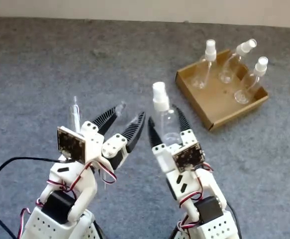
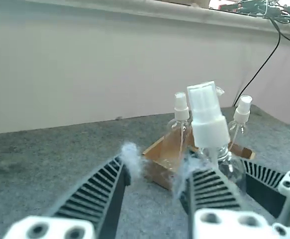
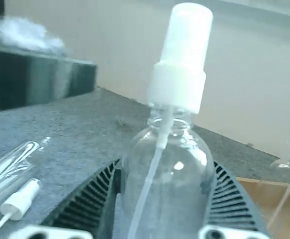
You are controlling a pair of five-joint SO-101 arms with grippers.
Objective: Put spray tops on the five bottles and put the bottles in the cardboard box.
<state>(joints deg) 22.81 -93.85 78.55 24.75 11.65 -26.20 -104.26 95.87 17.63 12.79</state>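
**Fourth bottle capped and in hand, box waiting**

The right gripper (image 1: 163,118) was clamped around the belly of a clear plastic bottle with a white spray top (image 3: 167,164). It held the bottle upright near the middle of the grey carpeted table (image 1: 45,59), toward the near edge. Whether the bottle's base was lifted clear of the surface could not be told.

Just beside it stood the left gripper (image 1: 132,110), its jaws partly open and holding nothing, with tufts of white fluff (image 2: 130,152) clinging to the tips. A shallow brown cardboard box (image 1: 193,103) lay toward the far edge, right of centre, and three capped clear bottles (image 1: 234,59) leaned inside it. On the left arm's side of the table a fifth clear bottle (image 3: 10,167) lay on its side, uncapped. A loose white spray top (image 3: 18,201) lay just beside it.

The top on the held bottle looked seated, so the step in hand appeared to be the carry to the box. That move would likely call for a swing toward the far right. The bottle would then go down into the free near part of the box, clear of the three already there, and be let go without tipping.
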